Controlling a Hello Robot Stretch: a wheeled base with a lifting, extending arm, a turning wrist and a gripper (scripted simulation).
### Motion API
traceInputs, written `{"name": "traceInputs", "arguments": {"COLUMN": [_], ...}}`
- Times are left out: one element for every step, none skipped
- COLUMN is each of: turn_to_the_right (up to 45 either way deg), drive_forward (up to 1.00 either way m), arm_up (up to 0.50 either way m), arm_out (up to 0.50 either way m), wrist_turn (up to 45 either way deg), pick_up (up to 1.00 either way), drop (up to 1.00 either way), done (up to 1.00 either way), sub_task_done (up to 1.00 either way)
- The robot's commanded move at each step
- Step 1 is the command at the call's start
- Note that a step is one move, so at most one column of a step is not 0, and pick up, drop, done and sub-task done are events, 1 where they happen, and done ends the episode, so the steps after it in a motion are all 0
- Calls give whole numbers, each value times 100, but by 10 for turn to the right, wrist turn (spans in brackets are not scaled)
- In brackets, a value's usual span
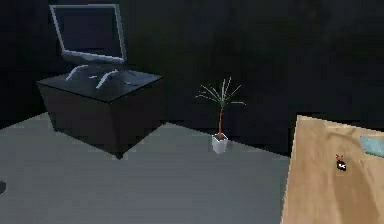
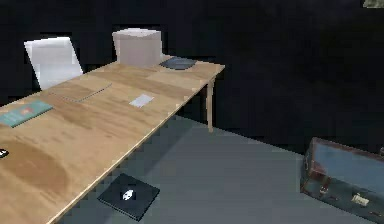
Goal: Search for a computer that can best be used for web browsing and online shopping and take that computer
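Note:
A dark flat slab (image 2: 128, 195) with a pale mark on top lies on the grey floor beside the long wooden table (image 2: 80, 140), at the arm side view's bottom. It looks like a closed laptop. Another dark flat thing (image 2: 178, 63) lies on the table's far end next to a pale box (image 2: 137, 46). A small white flat item (image 2: 142, 100) rests mid-table.
A white chair (image 2: 52, 60) stands behind the table, and a teal book (image 2: 25, 113) lies on it. A dark trunk (image 2: 345, 175) sits on the floor at the right. In the forward view, a screen (image 1: 88, 32) stands on a black cabinet (image 1: 105, 108), with a potted plant (image 1: 220, 120) and the table corner (image 1: 335, 175) to its right.

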Motion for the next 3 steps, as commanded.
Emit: {"name": "traceInputs", "arguments": {"turn_to_the_right": [-210, 450, 450], "drive_forward": [0, 0, 0], "arm_up": [0, 0, 0], "arm_out": [0, 0, 0], "wrist_turn": [0, 0, 0], "pick_up": [0, 0, 0], "drop": [0, 0, 0], "done": [0, 0, 0], "sub_task_done": [0, 0, 0]}}
